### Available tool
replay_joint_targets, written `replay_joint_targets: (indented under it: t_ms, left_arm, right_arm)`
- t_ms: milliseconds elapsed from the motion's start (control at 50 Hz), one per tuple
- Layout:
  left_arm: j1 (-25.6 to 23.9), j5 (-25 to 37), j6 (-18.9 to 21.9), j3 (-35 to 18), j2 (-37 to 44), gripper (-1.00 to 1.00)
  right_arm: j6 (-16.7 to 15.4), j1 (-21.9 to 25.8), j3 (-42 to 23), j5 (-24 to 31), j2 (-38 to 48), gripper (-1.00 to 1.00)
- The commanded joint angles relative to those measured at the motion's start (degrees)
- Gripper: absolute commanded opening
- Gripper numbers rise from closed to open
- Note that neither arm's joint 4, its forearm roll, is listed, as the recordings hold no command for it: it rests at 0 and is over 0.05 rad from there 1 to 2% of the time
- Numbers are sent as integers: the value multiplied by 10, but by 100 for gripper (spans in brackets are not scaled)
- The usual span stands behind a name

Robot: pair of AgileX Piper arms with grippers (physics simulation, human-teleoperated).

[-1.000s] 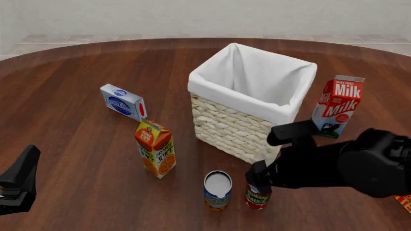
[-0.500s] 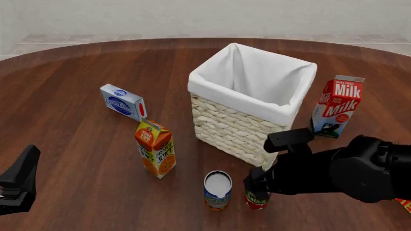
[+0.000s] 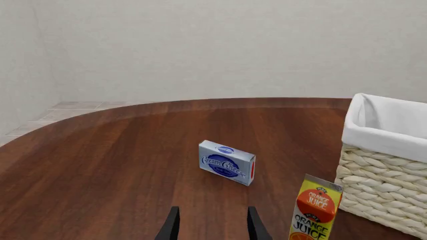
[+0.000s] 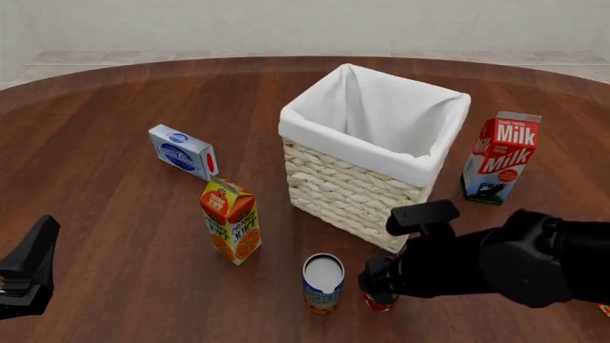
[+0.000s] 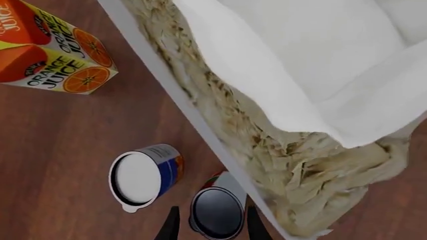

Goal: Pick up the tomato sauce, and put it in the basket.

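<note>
The tomato sauce (image 5: 217, 212) stands upright on the table close to the basket (image 5: 293, 85), its dark grey top facing the right wrist camera. My right gripper (image 5: 211, 221) is open, with one finger on each side of the can and a small gap at both. From the front, the right gripper (image 4: 379, 283) covers most of the can, and only a red strip of the tomato sauce (image 4: 378, 306) shows. The tall wicker basket (image 4: 355, 189) with white lining stands just behind. My left gripper (image 3: 212, 226) is open and holds nothing, low at the near left (image 4: 28, 273).
A blue and orange can (image 4: 322, 283) stands right beside the tomato sauce on its left. An orange juice carton (image 4: 231, 221) and a blue cream cheese box (image 4: 183, 151) are left of the basket. A milk carton (image 4: 502, 157) stands to its right.
My right arm has come down and toward the near edge, sinking over the tomato sauce so that it hides more of the can. The left arm has not moved.
</note>
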Motion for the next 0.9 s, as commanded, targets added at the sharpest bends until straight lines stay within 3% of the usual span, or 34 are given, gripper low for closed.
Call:
replay_joint_targets:
  t_ms: [20, 680, 700, 900]
  left_arm:
    - [0, 0, 0, 0, 0, 100]
    - [0, 0, 0, 0, 0, 100]
    - [0, 0, 0, 0, 0, 100]
    - [0, 0, 0, 0, 0, 100]
  right_arm:
    - [4, 1, 6, -8, 9, 100]
    - [5, 4, 14, -34, 41, 100]
    - [2, 3, 12, -32, 37, -100]
    - [0, 5, 11, -19, 22, -100]
